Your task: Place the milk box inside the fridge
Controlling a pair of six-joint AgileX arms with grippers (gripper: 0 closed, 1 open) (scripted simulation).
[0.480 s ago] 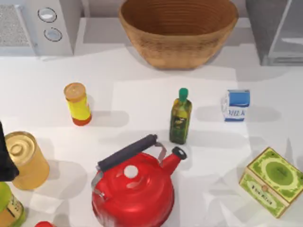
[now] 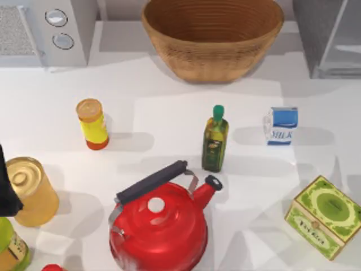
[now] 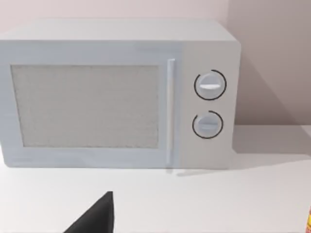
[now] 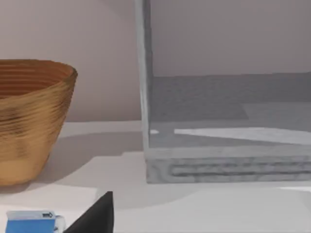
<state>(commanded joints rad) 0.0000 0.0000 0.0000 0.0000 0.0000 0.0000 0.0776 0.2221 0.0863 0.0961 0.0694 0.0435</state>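
The word "MILK" is printed in blue capitals on the white lower face of the milk box (image 2: 280, 126), which stands on the right half of the table in the top view. Dark lettering is seen on the front side of the green tea box (image 2: 323, 217) near the right edge, but the letters cannot be read. A dark label is carried on the green-capped bottle (image 2: 215, 140), and a label on the green bottle (image 2: 11, 247) at the left edge; no words can be made out on either. On the microwave (image 3: 119, 94), the two dials are unmarked.
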